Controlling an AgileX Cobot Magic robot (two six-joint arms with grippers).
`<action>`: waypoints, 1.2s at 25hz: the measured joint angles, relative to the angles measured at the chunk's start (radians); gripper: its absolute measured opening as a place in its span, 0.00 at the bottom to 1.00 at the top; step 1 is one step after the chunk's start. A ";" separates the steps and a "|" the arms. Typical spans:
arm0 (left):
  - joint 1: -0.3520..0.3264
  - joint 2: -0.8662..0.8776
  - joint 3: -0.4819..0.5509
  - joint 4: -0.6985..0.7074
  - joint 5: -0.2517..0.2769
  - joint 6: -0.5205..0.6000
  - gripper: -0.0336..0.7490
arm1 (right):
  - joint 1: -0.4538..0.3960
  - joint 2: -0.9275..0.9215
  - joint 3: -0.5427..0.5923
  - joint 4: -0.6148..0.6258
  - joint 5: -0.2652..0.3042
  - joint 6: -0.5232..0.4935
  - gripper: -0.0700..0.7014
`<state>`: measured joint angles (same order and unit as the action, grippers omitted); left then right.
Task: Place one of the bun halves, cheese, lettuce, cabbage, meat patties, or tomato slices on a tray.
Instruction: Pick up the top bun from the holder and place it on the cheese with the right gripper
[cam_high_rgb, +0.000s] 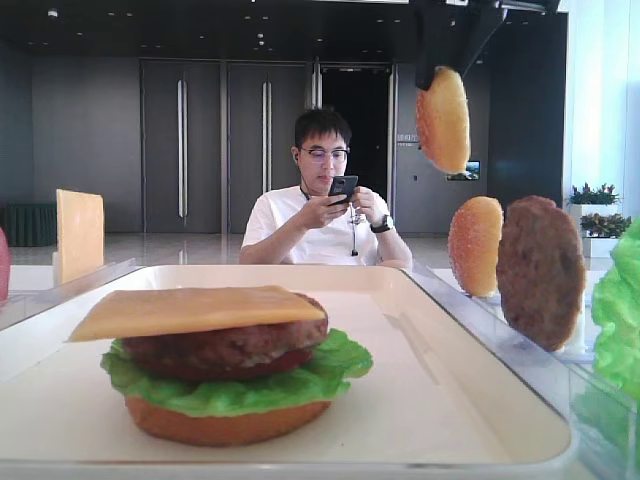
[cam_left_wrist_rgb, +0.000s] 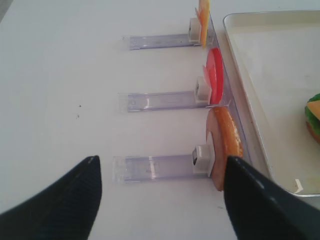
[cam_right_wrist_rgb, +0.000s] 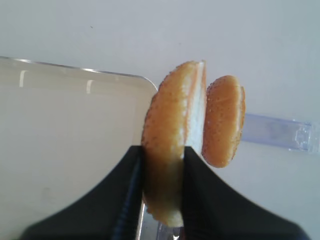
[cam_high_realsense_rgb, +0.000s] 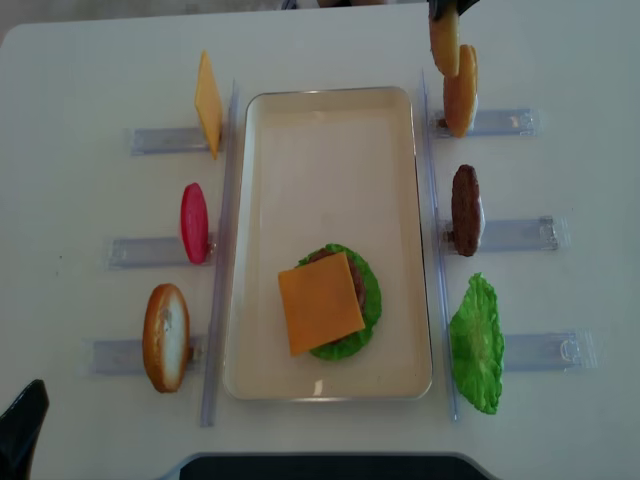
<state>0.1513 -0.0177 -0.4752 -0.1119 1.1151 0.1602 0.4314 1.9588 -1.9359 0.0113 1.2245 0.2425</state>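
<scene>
Bun (cam_high_rgb: 443, 118) hangs edge-up in my right gripper (cam_high_rgb: 445, 60) in the low front view, above the rack beside the tray (cam_high_rgb: 470, 400).

Overhead, it sits just off the tray's far right corner.

My right wrist view shows the jaws clamped on its upper edge.

Left gripper (cam_left_wrist_rgb: 160, 195) stands open, empty.

Next, I judge: carry it over the cheese (cam_high_realsense_rgb: 320, 303) and lay it dome-up.

Overhead, low front, wrists — tray (cam_high_realsense_rgb: 330, 110) shared

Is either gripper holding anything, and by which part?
Right gripper pinches the sesame bun half across its upper edge; left gripper holds nothing.
</scene>
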 joint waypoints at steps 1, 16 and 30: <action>0.000 0.000 0.000 0.000 0.000 0.000 0.78 | 0.000 -0.003 -0.005 0.000 0.002 0.000 0.34; 0.000 0.000 0.000 0.000 0.000 0.000 0.78 | 0.000 -0.123 0.014 0.045 0.001 -0.011 0.34; 0.000 0.000 0.000 0.000 0.000 0.000 0.78 | 0.107 -0.379 0.331 0.029 0.002 0.055 0.33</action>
<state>0.1513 -0.0177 -0.4752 -0.1119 1.1151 0.1602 0.5382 1.5798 -1.6046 0.0407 1.2268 0.2979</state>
